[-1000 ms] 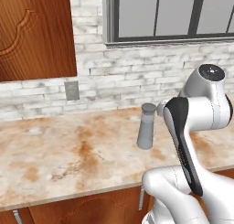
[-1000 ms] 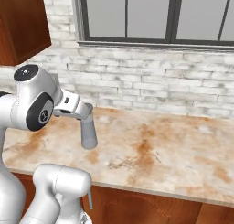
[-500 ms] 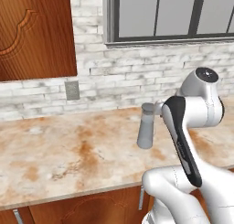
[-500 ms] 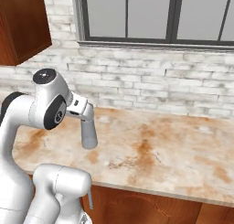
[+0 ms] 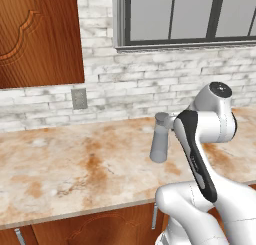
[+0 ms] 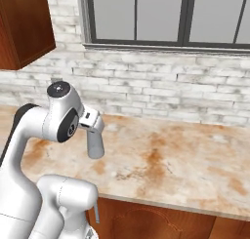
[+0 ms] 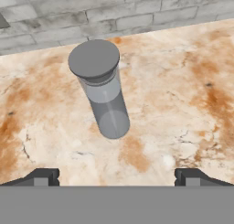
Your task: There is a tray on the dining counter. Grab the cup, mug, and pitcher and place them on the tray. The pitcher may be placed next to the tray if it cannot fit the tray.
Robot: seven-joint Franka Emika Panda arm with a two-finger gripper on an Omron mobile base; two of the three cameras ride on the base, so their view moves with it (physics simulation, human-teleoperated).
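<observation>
Marble, beige with rust veins: counter top (image 5: pixel 75 169), running full width under the views, brown wood fronts below with a metal pull at the lower left edge in the left base view. Left to right along the room, as that view gives it: brown wood wall cabinet (image 5: pixel 40 36), upper left; grey wall socket (image 5: pixel 79 98) set in the whitewashed brick wall (image 5: pixel 150 74); dark-framed window (image 5: pixel 190 16) above the brick; then the pitcher (image 5: pixel 161 144), grey, tall, narrower at the neck, standing upright on the counter; then the white arm (image 5: pixel 207 124), at the right. Gripper (image 7: pixel 117 175): fingers spread as wide as they go, holding nothing; the two dark fingertips (image 7: pixel 42 176) stand at the bottom of the hand view with the pitcher between and beyond them, apart from both. Hand view looks down on the pitcher's flat top; bare marble lies round its foot. Step in hand, by judgement: the approach to the pitcher, grasp not yet made. Next move, by judgement: bring the hand forward and down until the fingers bracket the neck or body, squarely, then close. Risk, by judgement: a tall narrow vessel may tip if one finger touches first.
</observation>
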